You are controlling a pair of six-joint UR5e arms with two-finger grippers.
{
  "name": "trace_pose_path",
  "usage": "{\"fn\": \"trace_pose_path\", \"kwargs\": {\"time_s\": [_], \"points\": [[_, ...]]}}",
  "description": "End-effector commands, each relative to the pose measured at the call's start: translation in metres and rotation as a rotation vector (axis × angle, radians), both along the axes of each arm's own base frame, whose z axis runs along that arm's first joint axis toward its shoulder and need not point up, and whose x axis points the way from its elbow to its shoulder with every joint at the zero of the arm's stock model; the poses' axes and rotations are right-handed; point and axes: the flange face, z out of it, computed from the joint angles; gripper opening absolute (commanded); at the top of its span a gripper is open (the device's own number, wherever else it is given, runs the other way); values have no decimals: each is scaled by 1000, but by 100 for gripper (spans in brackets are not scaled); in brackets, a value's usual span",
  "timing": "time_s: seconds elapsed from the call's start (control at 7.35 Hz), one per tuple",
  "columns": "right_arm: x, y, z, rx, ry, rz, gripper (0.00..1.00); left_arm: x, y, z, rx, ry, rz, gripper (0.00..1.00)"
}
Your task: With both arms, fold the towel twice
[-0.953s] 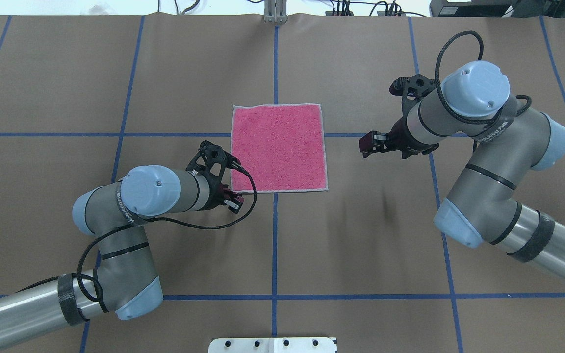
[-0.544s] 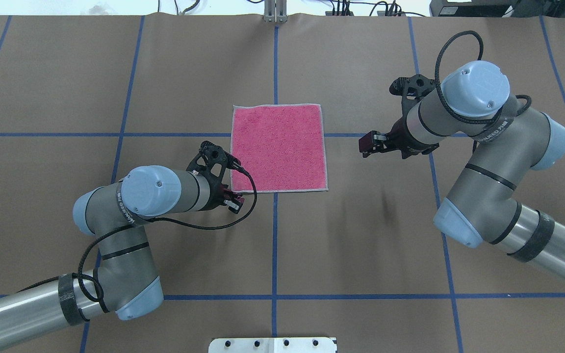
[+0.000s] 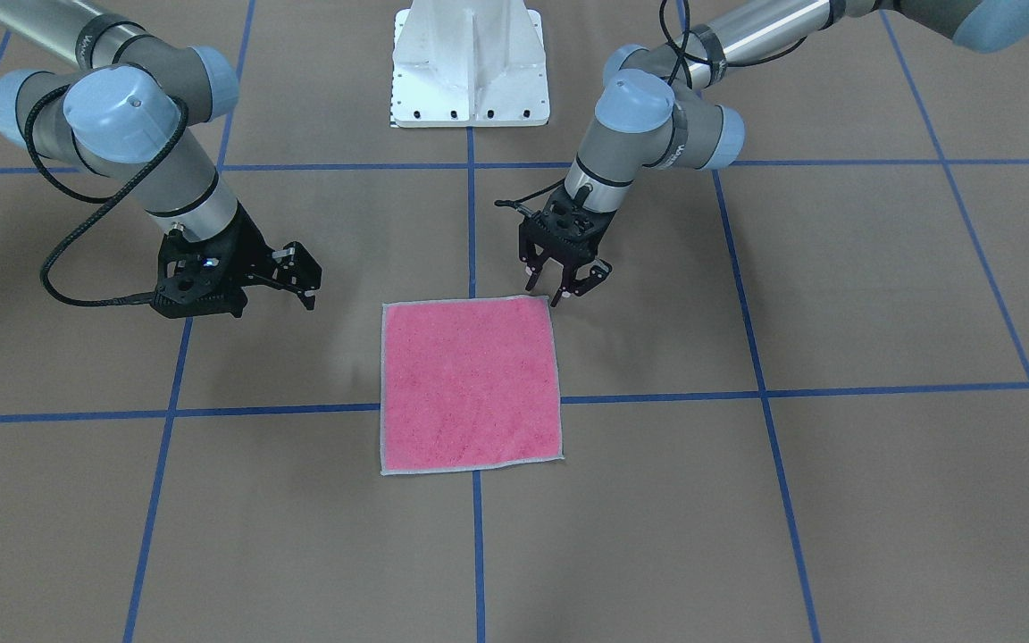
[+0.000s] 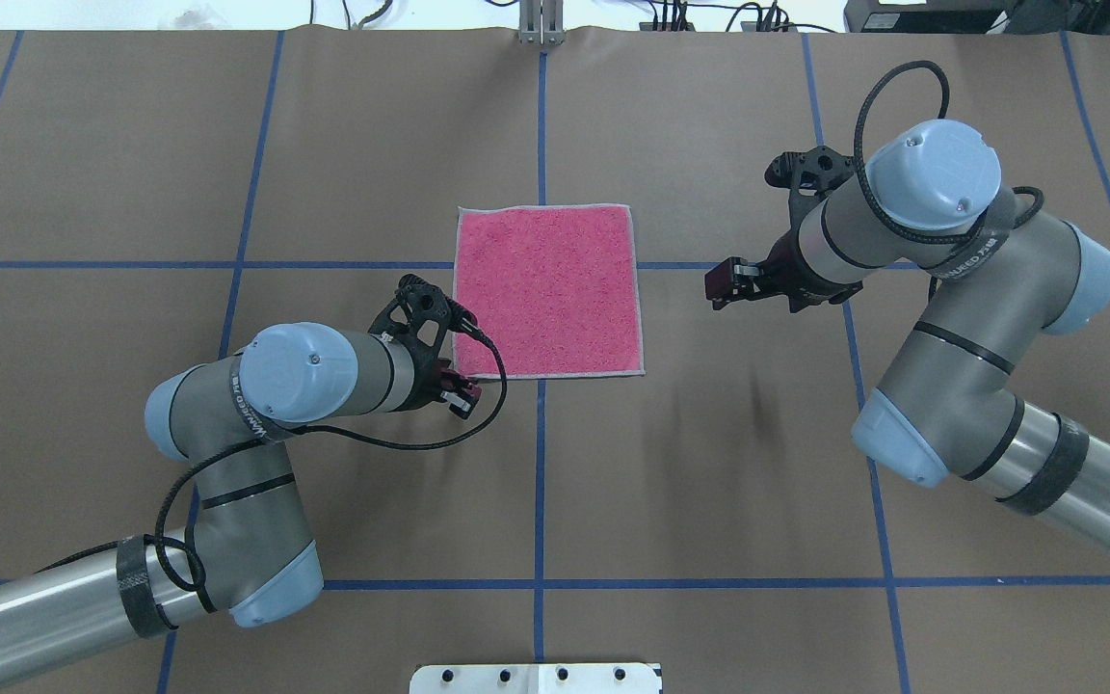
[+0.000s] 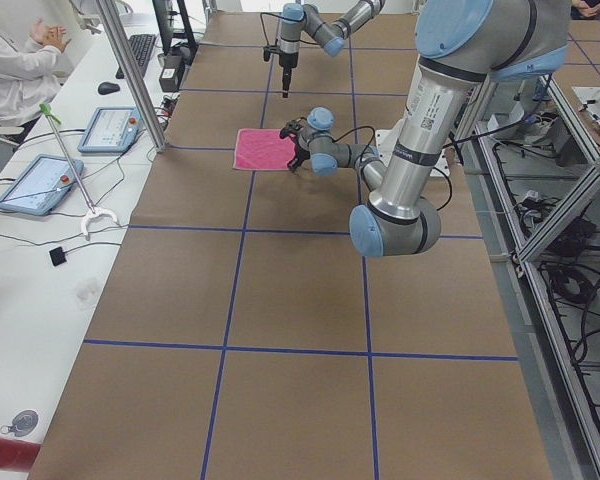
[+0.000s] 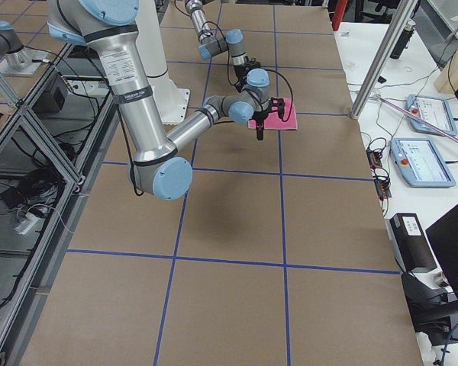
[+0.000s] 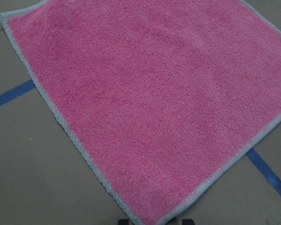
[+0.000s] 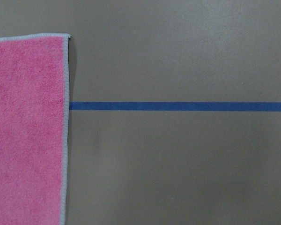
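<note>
The towel (image 4: pixel 545 289) lies flat and unfolded, pink face up, light grey border all round, in the middle of the table; it also shows in the front view (image 3: pixel 470 384). My left gripper (image 4: pixel 463 390) is low at the towel's near-left corner, open; in the front view (image 3: pixel 564 290) its fingers straddle that corner. The left wrist view shows the towel (image 7: pixel 145 103) with that corner at the bottom edge between two dark fingertips (image 7: pixel 124 221). My right gripper (image 4: pixel 721 284) is open and empty, above the table, well clear of the towel's right edge (image 8: pixel 65 131).
The table is covered in brown paper with a grid of blue tape lines (image 4: pixel 541 482). The white pedestal base (image 3: pixel 470 67) stands at the robot's side. A side bench with tablets (image 5: pixel 35 185) and a person runs along the far edge of the table.
My left gripper has stayed at the towel's near-left corner. The right arm and the towel have not moved.
</note>
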Motion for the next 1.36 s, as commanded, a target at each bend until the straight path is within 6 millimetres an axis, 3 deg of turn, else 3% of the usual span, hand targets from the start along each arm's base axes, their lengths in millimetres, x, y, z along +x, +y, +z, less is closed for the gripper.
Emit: {"fn": "trace_pose_path", "kwargs": {"time_s": [0.0, 0.41, 0.54, 0.95, 1.22], "points": [[0, 0, 1, -1, 1, 0, 99, 0, -2, 2, 26, -15, 3, 49], [0, 0, 1, -1, 1, 0, 99, 0, -3, 2, 30, -17, -7, 49], [0, 0, 1, -1, 1, 0, 99, 9, -6, -1, 30, -20, -8, 49], [0, 0, 1, -1, 1, 0, 99, 13, -10, -5, 30, -20, -10, 42], [0, 0, 1, -2, 0, -1, 99, 12, -10, -6, 48, -24, -3, 23]]}}
